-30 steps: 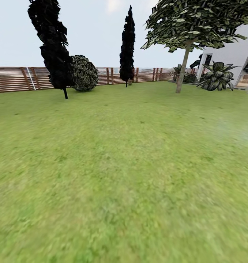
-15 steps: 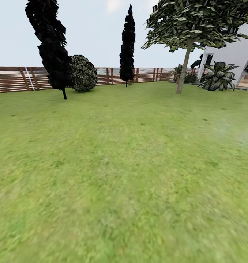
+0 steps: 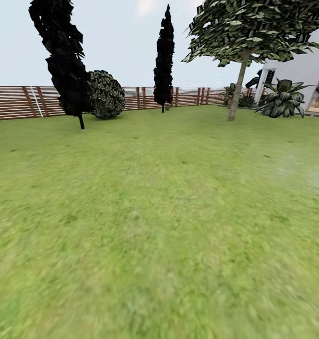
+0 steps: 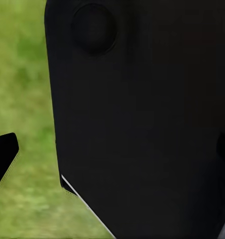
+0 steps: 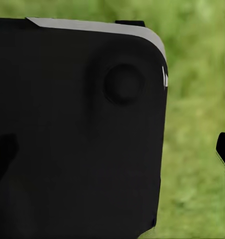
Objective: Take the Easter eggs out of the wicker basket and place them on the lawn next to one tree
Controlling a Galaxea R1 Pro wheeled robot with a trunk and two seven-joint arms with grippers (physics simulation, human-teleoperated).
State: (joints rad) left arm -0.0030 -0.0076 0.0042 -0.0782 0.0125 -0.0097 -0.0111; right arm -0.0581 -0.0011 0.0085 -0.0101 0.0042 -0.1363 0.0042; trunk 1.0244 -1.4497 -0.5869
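The lawn (image 3: 159, 226) lies under both pincers; a black body blocks each wrist view, so whether either pincer is apart or together cannot be told. Ahead, a pale-trunked tree (image 3: 236, 94) stands before the slatted fence (image 3: 13, 101).

Close-up, mostly blocked by a big black panel (image 4: 142, 124) of the robot's own body, flat and matte, with a round recessed disc (image 4: 94, 27) near one corner. A thin pale edge line (image 4: 87, 206) runs along the panel's angled corner. Blurry, mottled green lawn (image 4: 23, 74) shows beyond the panel. A small black tip (image 4: 3, 157), probably one finger of the left claw, pokes in over the grass, apart from the panel. Claw opening can't be judged.
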